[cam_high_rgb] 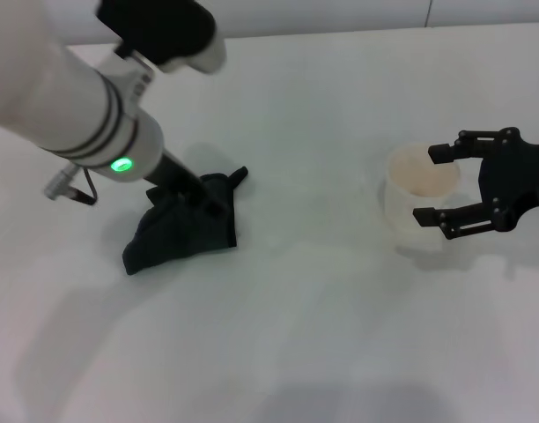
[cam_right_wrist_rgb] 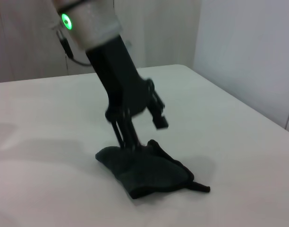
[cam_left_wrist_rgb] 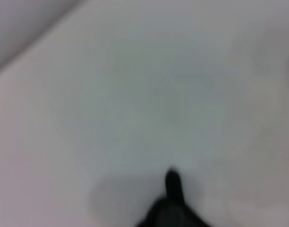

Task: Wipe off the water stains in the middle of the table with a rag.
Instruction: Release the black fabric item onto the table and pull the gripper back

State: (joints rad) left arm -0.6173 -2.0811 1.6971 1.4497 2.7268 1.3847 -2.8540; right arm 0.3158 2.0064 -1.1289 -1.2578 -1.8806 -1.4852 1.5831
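The left gripper (cam_high_rgb: 203, 196) reaches for the dark rag (cam_high_rgb: 183, 231) at the table's (cam_high_rgb: 305, 335) left, its jaws open: the pickup step. Next comes dragging the rag toward the middle. No stain can be made out anywhere. The right gripper (cam_high_rgb: 446, 182) stands open above a pale cup's right edge.

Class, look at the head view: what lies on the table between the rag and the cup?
Nothing: between the rag and the cup, the head view shows only bare table.
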